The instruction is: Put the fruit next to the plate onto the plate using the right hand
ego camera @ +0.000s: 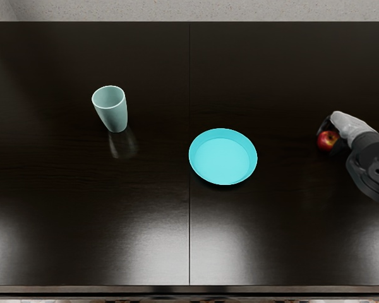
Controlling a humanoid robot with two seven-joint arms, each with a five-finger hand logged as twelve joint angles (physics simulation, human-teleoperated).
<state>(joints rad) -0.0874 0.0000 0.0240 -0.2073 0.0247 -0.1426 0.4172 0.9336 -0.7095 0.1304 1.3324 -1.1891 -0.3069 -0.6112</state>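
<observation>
A small red apple [327,141] lies on the dark table at the far right, well to the right of the turquoise plate [203,169]. My right hand [330,128] comes in from the right edge and sits over the apple. Its pale fingers [345,122] curl across the apple's top and far side, and a dark fingertip shows at the apple's left. The apple still appears to rest on the table. The plate holds nothing. My left arm does not show.
A pale green cup [110,108] stands upright at the left, far from the plate. A seam in the dark tabletop [189,240] runs down the middle, just left of the plate.
</observation>
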